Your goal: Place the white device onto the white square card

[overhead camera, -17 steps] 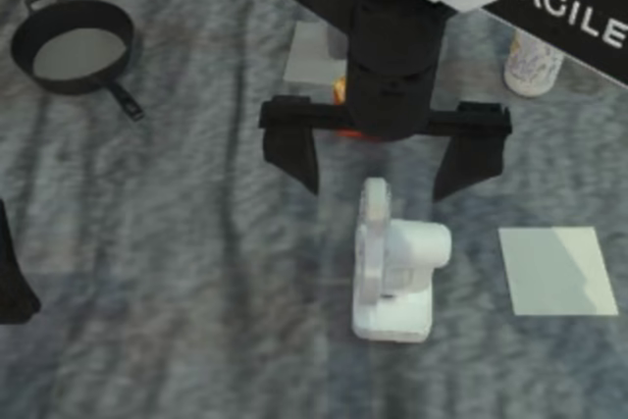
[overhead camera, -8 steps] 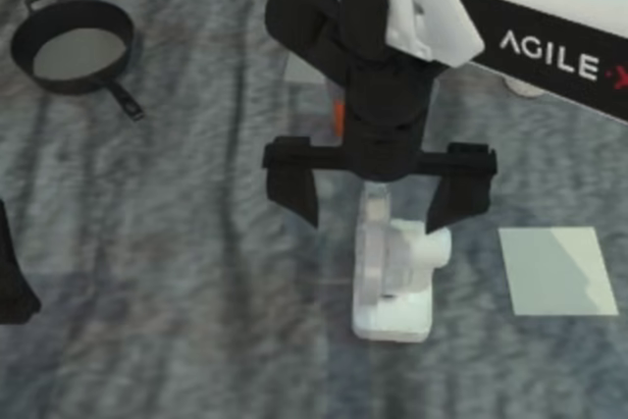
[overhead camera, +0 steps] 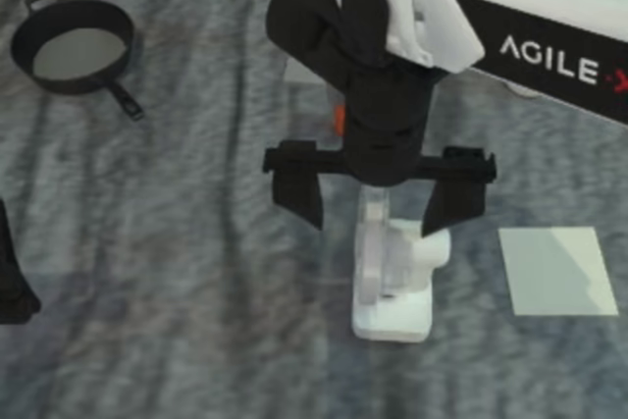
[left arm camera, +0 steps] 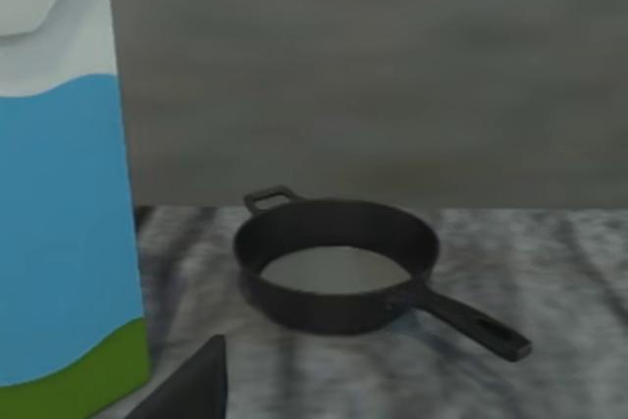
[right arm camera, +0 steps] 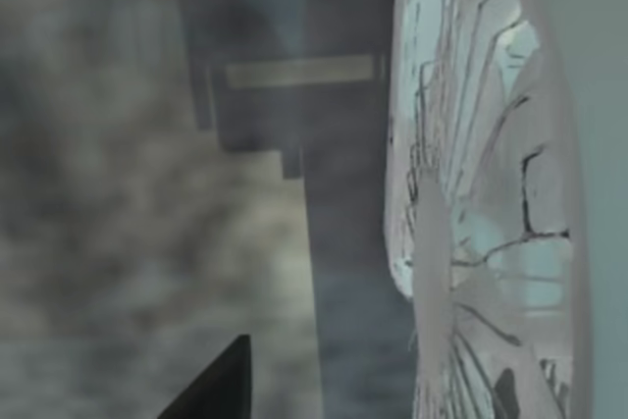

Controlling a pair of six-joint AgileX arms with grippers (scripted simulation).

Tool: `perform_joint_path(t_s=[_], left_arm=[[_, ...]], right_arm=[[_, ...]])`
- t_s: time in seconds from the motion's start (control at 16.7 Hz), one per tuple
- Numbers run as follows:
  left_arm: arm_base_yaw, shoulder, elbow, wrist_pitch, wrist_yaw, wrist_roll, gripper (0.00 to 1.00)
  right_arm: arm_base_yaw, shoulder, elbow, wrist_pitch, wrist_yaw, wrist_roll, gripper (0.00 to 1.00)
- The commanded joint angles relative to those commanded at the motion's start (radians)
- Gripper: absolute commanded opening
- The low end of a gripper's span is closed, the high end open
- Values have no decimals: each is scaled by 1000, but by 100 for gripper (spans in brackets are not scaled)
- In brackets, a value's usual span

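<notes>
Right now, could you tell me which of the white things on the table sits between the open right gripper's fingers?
The white device: the right gripper straddles its upright disc. The white card lies flat, apart, toward the table's right.

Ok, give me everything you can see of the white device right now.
The white device is all white and looks like plastic: a rounded square base nearest the table's front edge, a flat round disc standing on edge, and a stubby cylinder jutting toward the table's right. It rests on the grey table, left of the white square card and apart from it. The right pincer is open, its fingers straddling the disc. The right wrist view shows the disc's face close up.
</notes>
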Motion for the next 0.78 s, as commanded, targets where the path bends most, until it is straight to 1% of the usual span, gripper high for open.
perform_joint_path(t_s=[0.6,0.66,0.78], left_arm=[[0,0,0,0,0,0,100],[0,0,0,0,0,0,100],[0,0,0,0,0,0,100]], right_arm=[[0,0,0,0,0,0,2],[0,0,0,0,0,0,0],[0,0,0,0,0,0,0]])
